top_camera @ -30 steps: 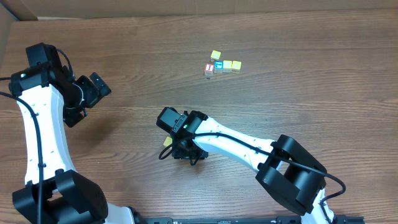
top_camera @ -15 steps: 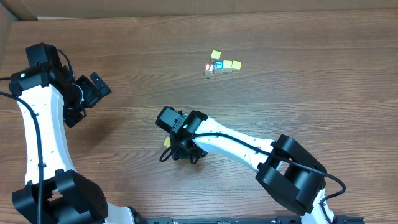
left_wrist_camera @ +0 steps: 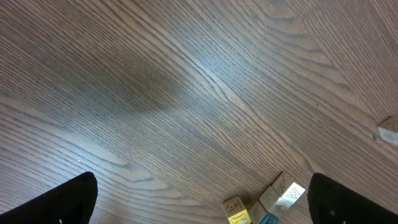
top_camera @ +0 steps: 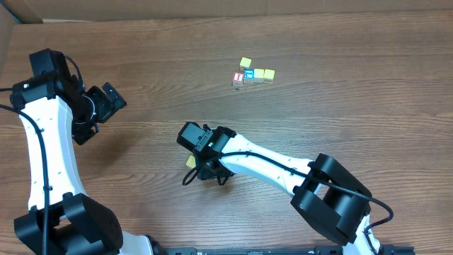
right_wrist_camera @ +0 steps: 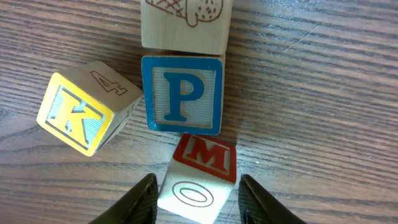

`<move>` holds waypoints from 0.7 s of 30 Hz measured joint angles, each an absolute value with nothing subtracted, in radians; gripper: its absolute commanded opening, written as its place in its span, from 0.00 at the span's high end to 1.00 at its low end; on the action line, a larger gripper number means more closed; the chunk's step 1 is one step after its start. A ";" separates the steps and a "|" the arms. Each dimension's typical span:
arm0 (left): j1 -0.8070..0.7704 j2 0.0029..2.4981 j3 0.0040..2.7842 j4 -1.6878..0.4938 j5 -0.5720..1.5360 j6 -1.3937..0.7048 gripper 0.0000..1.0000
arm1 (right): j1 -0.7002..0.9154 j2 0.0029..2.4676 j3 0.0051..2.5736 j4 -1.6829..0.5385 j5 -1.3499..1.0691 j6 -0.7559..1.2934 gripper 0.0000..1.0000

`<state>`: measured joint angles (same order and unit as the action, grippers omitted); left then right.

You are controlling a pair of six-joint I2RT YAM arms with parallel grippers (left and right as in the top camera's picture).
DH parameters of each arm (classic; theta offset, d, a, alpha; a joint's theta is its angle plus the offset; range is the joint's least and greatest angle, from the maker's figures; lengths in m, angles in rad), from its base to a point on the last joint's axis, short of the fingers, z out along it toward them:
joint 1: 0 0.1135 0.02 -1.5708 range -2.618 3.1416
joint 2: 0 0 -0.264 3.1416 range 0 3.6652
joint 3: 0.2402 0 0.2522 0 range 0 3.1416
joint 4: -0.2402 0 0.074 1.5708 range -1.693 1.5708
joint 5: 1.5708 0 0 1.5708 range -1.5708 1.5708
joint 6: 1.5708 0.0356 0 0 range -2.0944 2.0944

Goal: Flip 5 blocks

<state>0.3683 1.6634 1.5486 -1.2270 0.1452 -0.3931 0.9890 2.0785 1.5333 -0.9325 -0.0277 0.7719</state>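
Observation:
In the right wrist view, a blue block with a blue P (right_wrist_camera: 181, 94) lies flat. A cream block with a drawing (right_wrist_camera: 185, 22) touches its far side, and a yellow K block (right_wrist_camera: 78, 118) sits tilted to its left. My right gripper (right_wrist_camera: 198, 186) is closing on a red M cube (right_wrist_camera: 205, 155), which is tipped so that its white oval face shows. From overhead, the right gripper (top_camera: 205, 170) covers this group and only the yellow block (top_camera: 190, 161) peeks out. My left gripper (top_camera: 110, 99) hangs open at the far left, holding nothing.
A second cluster of small cubes (top_camera: 253, 73), yellow, red and blue, sits at the back centre of the wooden table. A few cubes (left_wrist_camera: 264, 208) show at the bottom edge of the left wrist view, between the wide-open left gripper (left_wrist_camera: 202, 180). A cardboard edge (top_camera: 7, 28) borders the far left.
The right gripper has shifted only very slightly over the near group. The blocks seen from overhead and the left arm have not moved.

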 measured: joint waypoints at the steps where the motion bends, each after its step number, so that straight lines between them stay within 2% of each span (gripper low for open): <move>1: 0.368 1.663 1.549 -1.227 0.145 -0.393 0.00 | 0.989 2.078 1.533 -0.931 -0.027 0.774 0.59; 16: 0.368 1.663 1.549 -1.227 0.145 -0.393 0.00 | 0.991 2.078 1.533 -0.898 -0.014 0.782 0.59; 20: 0.368 1.663 1.549 -1.227 0.145 -0.393 0.00 | 0.991 2.078 1.533 -0.886 -0.010 0.782 0.58; 21: 0.368 1.663 1.549 -1.227 0.145 -0.393 0.00 | 0.991 2.078 1.533 -0.887 -0.009 0.782 0.55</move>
<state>0.3683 1.6634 1.5486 -1.2270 0.1452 -0.3931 0.9909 2.0785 1.5333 -0.8871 -0.0090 0.7818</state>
